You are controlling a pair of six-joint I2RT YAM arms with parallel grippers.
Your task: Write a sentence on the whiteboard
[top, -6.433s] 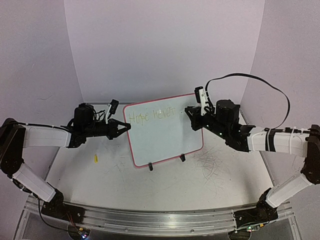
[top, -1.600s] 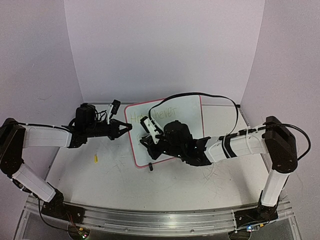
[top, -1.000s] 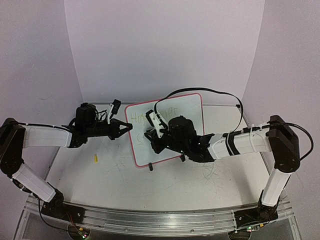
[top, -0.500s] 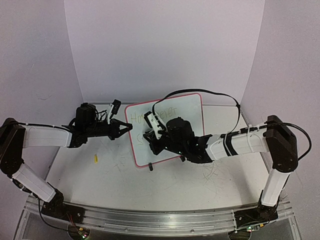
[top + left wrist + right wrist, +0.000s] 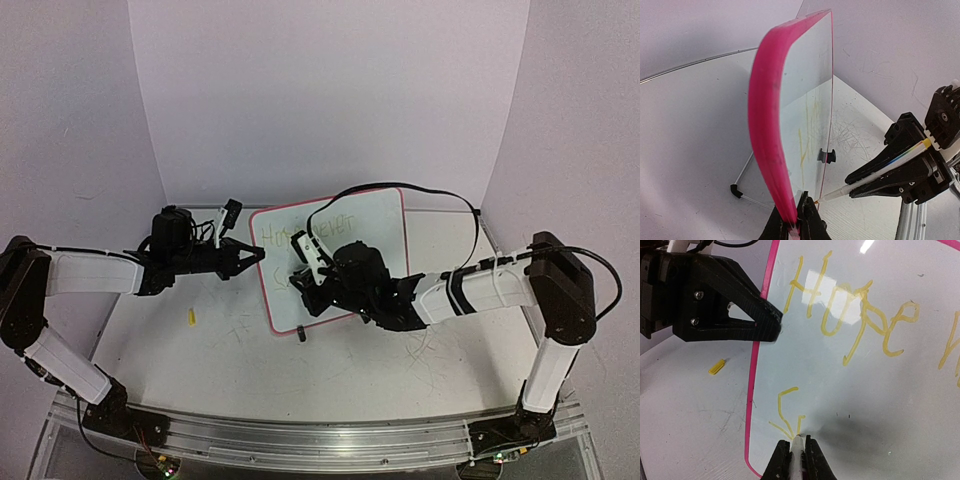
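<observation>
Right now your left gripper (image 5: 796, 221) is clamping the whiteboard (image 5: 385, 235) by its left edge, with both fingers pinching the pink frame a little above the middle of that side. The board is standing on the table (image 5: 250, 380), toward the back and about midway across. It is resting on its black clip feet (image 5: 301, 335), and its written face is turning toward the arm bases.

Your right gripper (image 5: 797, 449) is clenching a marker (image 5: 855, 185), and that arm is reaching across in front of the board from the right. The marker tip is touching the lower left part of the board face, near the left gripper's fingers but not meeting them.

The sentence (image 5: 850, 325) is showing in yellow. "Hope" is reading clearly on the upper line, and the start of a second word is running off the right edge of the right wrist view. In the top view that word is too faint for you to read with certainty. On the lower line only an S-shaped stroke and a short upright stroke are showing, and the tip is sitting at the foot of the upright one.

A small yellow piece (image 5: 190, 317) is lying on the table left of the board, well apart from it. Grey scratch marks (image 5: 425, 335) are covering the table to the board's right. A black cable (image 5: 400, 188) is arching over the board's top edge.
</observation>
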